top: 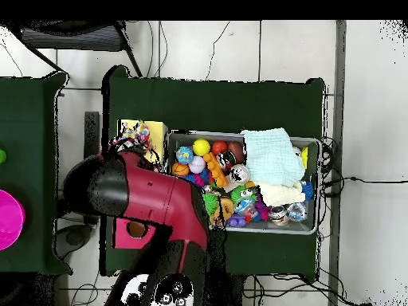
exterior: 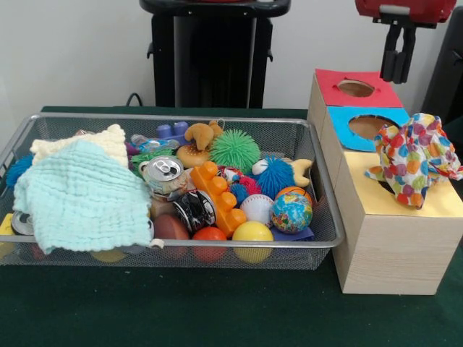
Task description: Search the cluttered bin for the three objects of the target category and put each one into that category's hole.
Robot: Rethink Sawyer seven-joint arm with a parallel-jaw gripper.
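A polka-dot cloth (exterior: 414, 160) lies bunched on the yellow top (exterior: 376, 191) of the wooden box, covering its hole; the overhead view shows the cloth (top: 134, 142) beside the arm. My gripper (exterior: 398, 76) hangs above the red hole (exterior: 355, 88) and blue hole (exterior: 369, 126), closed and empty, well clear of the cloth. In the mesh bin (exterior: 181, 117) a mint washcloth (exterior: 79, 199) covers the left part, with a cream cloth (exterior: 94, 141) behind it. From overhead, the mint washcloth (top: 268, 155) and cream cloth (top: 279, 194) are visible, and my arm hides the gripper.
The bin also holds balls, a soda can (exterior: 163, 172), an orange brick (exterior: 217, 196), a green spiky ball (exterior: 235, 150) and a globe ball (exterior: 291, 212). The red arm (top: 151, 199) covers most of the box from overhead. A pink object (top: 8, 219) sits on a side table.
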